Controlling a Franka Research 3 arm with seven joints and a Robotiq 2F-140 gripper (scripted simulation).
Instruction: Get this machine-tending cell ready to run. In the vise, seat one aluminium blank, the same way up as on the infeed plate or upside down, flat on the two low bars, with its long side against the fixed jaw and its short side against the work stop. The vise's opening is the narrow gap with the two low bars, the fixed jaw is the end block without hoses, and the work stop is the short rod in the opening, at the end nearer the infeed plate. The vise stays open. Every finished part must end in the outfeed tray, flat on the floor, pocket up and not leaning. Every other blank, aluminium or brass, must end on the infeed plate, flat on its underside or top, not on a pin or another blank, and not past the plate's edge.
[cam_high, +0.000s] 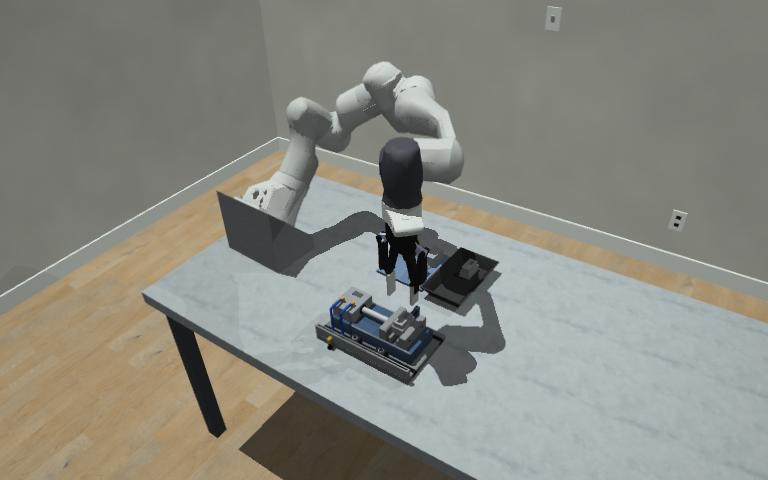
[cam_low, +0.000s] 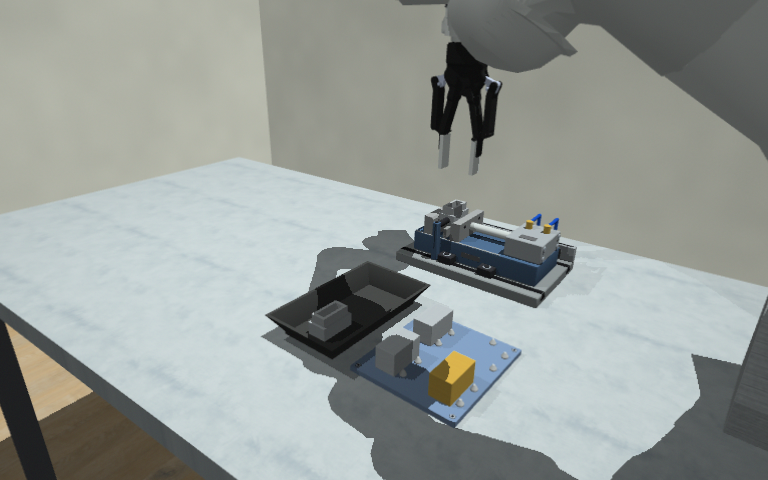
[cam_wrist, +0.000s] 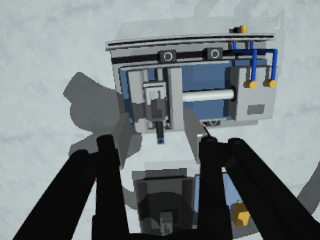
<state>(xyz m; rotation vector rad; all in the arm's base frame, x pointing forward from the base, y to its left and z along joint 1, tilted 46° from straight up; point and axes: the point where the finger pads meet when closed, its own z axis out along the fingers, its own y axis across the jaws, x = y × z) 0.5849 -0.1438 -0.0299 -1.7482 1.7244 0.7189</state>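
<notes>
We see a white robot arm reaching over a pale marbled table. Its black gripper hangs in the air well above the vise, pointing straight down. The two fingers stand partly apart, with nothing between them.

The vise is a blue and grey block on a grey rail base. A grey part with a pocket in its top sits in the vise at the end away from the blue hoses; from the wrist view it lies in the narrow opening.

Nearer the front of the table, in the exterior view, sits a black outfeed tray. One grey finished part lies inside it, pocket up.

Just beside the tray lies the blue infeed plate, dotted with small pale pins. On it stand two grey aluminium blanks near the tray side, and one yellow brass blank toward the front edge. All three blanks stand apart from one another. We cannot tell whether any rests on a pin.
</notes>
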